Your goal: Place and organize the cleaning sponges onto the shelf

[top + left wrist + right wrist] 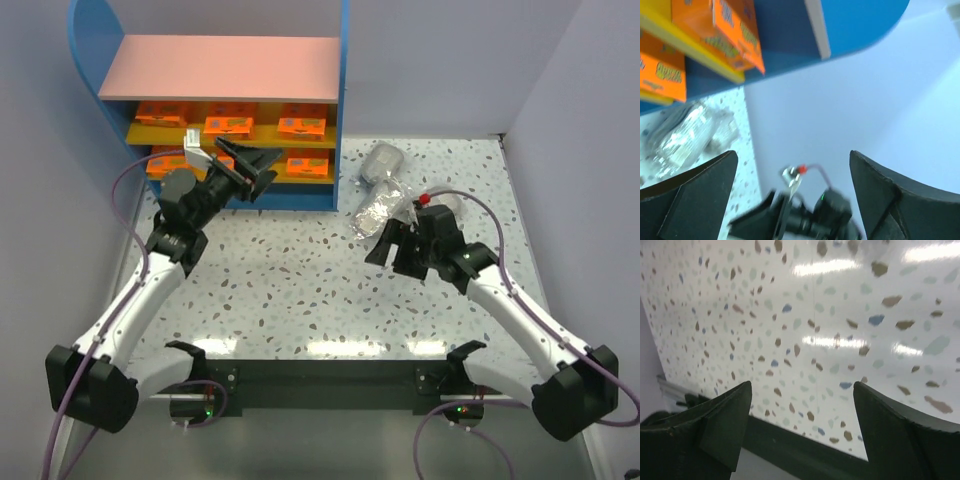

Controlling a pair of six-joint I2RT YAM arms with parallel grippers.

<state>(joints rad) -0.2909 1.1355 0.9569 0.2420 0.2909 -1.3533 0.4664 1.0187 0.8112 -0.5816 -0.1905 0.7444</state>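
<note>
Orange packs [228,124] lay flat on both yellow boards of the shelf [220,68]. Three sat on the upper board and two were visible on the lower, where the left gripper [252,166] blocked the middle. Grey bundles [375,212] in clear crinkled film lay on the speckled table [300,290], just beside the right side of the shelf. Two showed plainly, and a third seemed partly hidden behind the right arm.

Claw state: both were released. The left gripper stood in front of the lower board with its jaws wide apart, holding nothing. The right gripper [392,254] hung over bare table near the bundles, jaws spread and empty.

Handling, as a judgement: the bundles were probably light, soft and compressible, with a loose, slippery wrapper. A pinch on the film alone would likely slide or tear. The grasp was best taken across the lumpy middle of a bundle, squeezing the contents through the bag. The packs looked light but stiffer and would suit a grasp across the short edges.
</note>
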